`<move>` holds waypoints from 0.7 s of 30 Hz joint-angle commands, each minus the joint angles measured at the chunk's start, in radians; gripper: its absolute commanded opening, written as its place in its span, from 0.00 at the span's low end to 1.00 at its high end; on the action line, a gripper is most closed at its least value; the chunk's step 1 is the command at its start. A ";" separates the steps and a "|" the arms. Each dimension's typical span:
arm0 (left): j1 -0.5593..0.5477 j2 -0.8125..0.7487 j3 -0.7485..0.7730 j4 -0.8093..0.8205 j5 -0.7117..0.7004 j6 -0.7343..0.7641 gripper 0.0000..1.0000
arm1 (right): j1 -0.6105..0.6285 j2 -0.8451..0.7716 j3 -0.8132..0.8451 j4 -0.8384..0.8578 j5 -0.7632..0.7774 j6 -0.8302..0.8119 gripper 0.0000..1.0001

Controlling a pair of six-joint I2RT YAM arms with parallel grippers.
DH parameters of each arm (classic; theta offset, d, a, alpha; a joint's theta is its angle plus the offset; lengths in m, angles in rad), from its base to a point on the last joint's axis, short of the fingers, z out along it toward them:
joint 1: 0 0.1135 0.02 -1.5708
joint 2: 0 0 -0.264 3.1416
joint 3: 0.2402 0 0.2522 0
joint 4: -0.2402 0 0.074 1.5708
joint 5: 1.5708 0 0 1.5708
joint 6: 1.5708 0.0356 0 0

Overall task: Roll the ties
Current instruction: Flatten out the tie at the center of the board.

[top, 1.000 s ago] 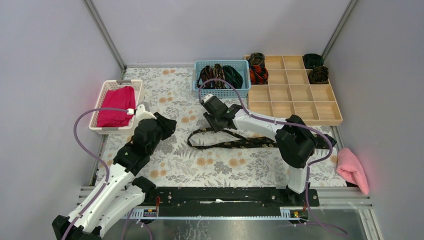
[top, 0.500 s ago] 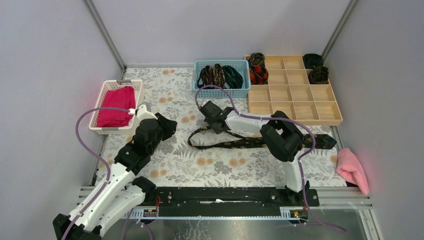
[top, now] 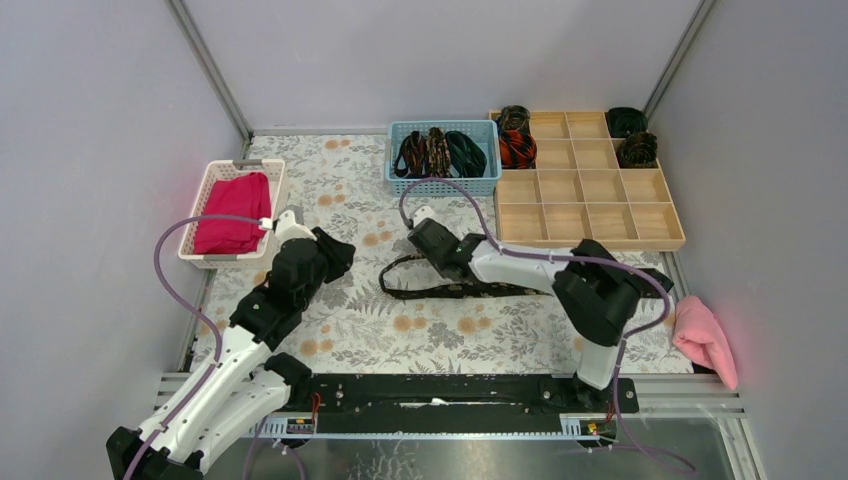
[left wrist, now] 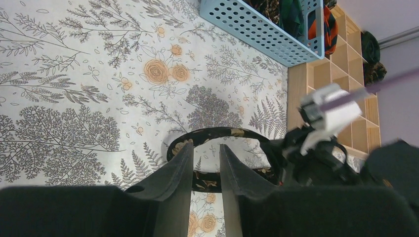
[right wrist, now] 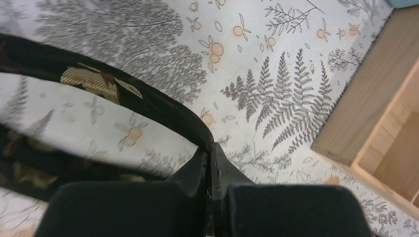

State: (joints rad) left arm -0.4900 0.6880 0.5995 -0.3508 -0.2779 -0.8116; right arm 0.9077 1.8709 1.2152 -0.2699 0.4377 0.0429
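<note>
Reaching low, right end effector (right wrist: 210, 154) pinches tie (right wrist: 148, 102).

White arms (top: 228, 352) with black joints, black jaws, purple cables (top: 156, 255).

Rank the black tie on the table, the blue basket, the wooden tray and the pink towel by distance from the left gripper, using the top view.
From the left gripper:
1. black tie, its loop just to the right
2. blue basket, back centre
3. wooden tray, back right
4. pink towel, far right edge
</note>
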 commanded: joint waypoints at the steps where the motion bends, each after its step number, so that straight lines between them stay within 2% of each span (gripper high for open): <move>1: 0.007 -0.008 -0.013 0.047 0.012 0.025 0.33 | 0.082 -0.136 -0.092 0.087 0.111 0.052 0.00; 6: 0.007 -0.006 -0.020 0.051 0.022 0.025 0.32 | 0.139 -0.139 -0.162 0.120 0.164 0.103 0.00; 14: 0.007 -0.020 -0.044 0.051 0.039 0.025 0.32 | 0.179 -0.067 -0.174 0.084 0.284 0.195 0.00; 17: 0.007 -0.029 -0.050 0.047 0.039 0.028 0.32 | 0.204 -0.053 -0.184 0.087 0.324 0.206 0.04; 21: 0.007 -0.040 -0.058 0.044 0.037 0.030 0.32 | 0.258 -0.034 -0.173 0.099 0.453 0.195 0.00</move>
State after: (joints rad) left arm -0.4900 0.6662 0.5579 -0.3431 -0.2493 -0.8078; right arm 1.1133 1.8210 1.0275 -0.1822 0.7197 0.2157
